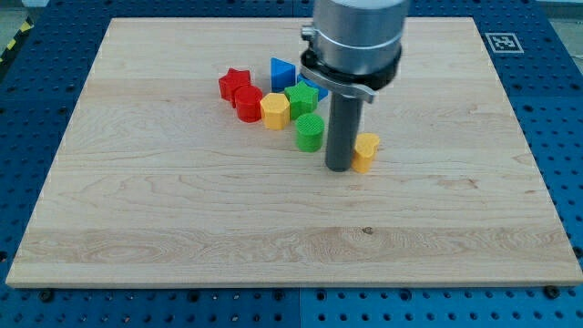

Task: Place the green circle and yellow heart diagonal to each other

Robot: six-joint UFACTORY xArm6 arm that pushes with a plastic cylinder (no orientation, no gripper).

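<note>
My tip (339, 168) rests on the counter (182, 210) between green circle (309, 132) and yellow heart (365, 151), apparently touching the heart; no hand exists. Positioning step; next, nudge heart diagonally.

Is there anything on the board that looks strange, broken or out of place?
Nothing stands out. The blocks sit upright in a loose cluster; only the yellow heart lies apart, at the view's right of my tip, with the green circle on the tip's other side.
</note>
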